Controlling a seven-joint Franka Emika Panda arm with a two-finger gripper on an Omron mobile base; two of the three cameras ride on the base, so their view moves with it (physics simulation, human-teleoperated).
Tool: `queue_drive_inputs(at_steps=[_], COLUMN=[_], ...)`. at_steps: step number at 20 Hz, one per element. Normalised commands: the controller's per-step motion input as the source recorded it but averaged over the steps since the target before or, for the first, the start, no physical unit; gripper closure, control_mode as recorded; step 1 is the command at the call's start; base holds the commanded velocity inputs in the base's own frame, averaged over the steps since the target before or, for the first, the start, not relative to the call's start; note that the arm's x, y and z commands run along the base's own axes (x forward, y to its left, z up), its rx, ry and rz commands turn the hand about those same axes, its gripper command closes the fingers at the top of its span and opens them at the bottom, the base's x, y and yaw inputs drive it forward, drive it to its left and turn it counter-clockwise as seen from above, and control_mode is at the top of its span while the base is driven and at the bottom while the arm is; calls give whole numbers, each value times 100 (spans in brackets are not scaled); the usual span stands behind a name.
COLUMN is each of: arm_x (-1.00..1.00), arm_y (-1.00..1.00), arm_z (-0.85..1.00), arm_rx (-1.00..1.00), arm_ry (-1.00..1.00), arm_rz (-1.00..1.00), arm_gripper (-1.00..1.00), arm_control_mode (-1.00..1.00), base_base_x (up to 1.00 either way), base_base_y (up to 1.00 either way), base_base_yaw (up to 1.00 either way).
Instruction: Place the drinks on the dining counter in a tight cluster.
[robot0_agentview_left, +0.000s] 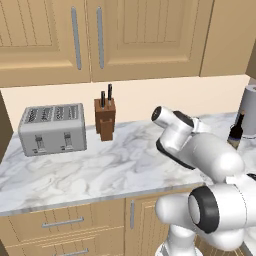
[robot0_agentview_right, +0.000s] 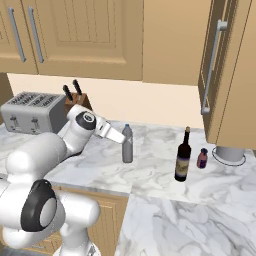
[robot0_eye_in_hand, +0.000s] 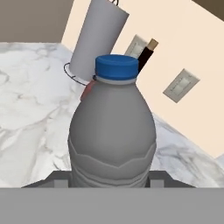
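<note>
My gripper (robot0_agentview_right: 124, 141) is shut on the small grey bottle (robot0_agentview_right: 128, 145), which stands upright with its blue cap (robot0_eye_in_hand: 116, 68) up on the marble counter; I cannot tell whether its base touches the top. In the hand view the grey bottle (robot0_eye_in_hand: 113, 135) sits between the jaws of the gripper (robot0_eye_in_hand: 111, 180). To its right stand the tall dark wine bottle (robot0_agentview_right: 183, 157) and the small reddish bottle (robot0_agentview_right: 202, 158). The wine bottle (robot0_agentview_left: 235, 131) also peeks past my arm. The dining counter is out of view.
A toaster (robot0_agentview_left: 52, 128) and a knife block (robot0_agentview_left: 105, 118) stand at the back left of the marble counter (robot0_agentview_left: 115, 165). A grey cylinder on a round base (robot0_agentview_right: 230, 154) stands behind the reddish bottle, under a tall cabinet (robot0_agentview_right: 232, 75). Wall cabinets hang above.
</note>
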Motion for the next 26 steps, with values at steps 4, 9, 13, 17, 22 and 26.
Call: queue_drive_inputs(at_steps=[4, 9, 13, 17, 22, 26], arm_x=[-1, 0, -3, -25, -10, -2], arm_y=[30, 5, 2, 8, 8, 0], arm_z=[24, 28, 23, 48, 20, 0], arm_rx=[4, 15, 18, 9, 1, 0], arm_ry=[-12, -13, -8, -3, 0, 0], arm_rz=[0, 0, 0, 0, 0, 0], arm_gripper=[100, 100, 100, 100, 100, 100], arm_control_mode=[-100, -100, -100, -100, -100, -100], base_base_x=[0, 0, 0, 0, 0, 0], base_base_y=[0, 0, 0, 0, 0, 0], base_base_yaw=[0, 0, 0, 0, 0, 0])
